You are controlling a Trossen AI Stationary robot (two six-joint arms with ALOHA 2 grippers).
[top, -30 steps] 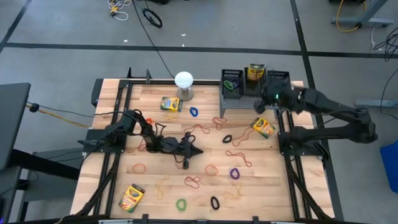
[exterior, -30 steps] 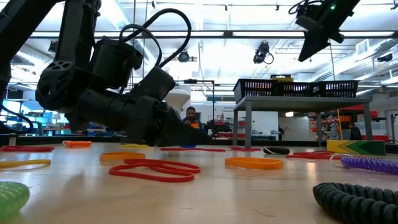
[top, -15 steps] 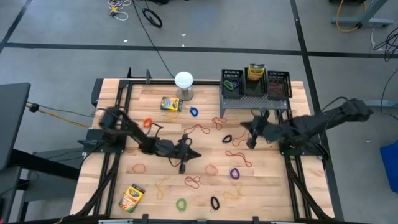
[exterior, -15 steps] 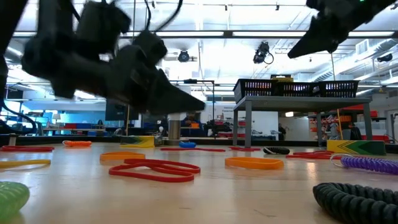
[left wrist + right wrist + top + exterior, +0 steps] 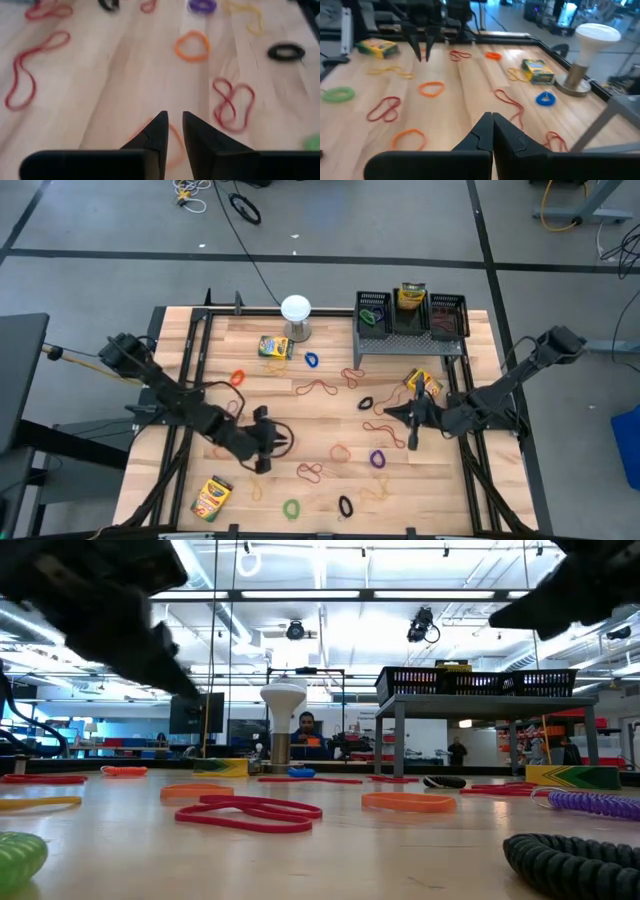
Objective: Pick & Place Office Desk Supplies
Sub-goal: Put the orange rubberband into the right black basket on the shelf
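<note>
Wooden table (image 5: 330, 370) strewn with rubber-band loops, three mesh bins (image 5: 410, 313) on the grey riser (image 5: 408, 345).
Left gripper (image 5: 172, 119), slightly parted and empty, hangs over a faint orange loop (image 5: 175, 145) far from the riser; centre over one strand, then pinch. Right gripper (image 5: 492, 119), pressed together, waits nearer the riser.

Wooden table (image 5: 250, 375), scattered rubber bands (image 5: 318, 388), crayon boxes (image 5: 211, 498), globe (image 5: 296, 315), riser (image 5: 410, 342)

Crayon boxes (image 5: 274, 346): four. Mesh bins (image 5: 372, 315): three. Globe (image 5: 295, 308): one. Rubber bands (image 5: 339, 451): many.
</note>
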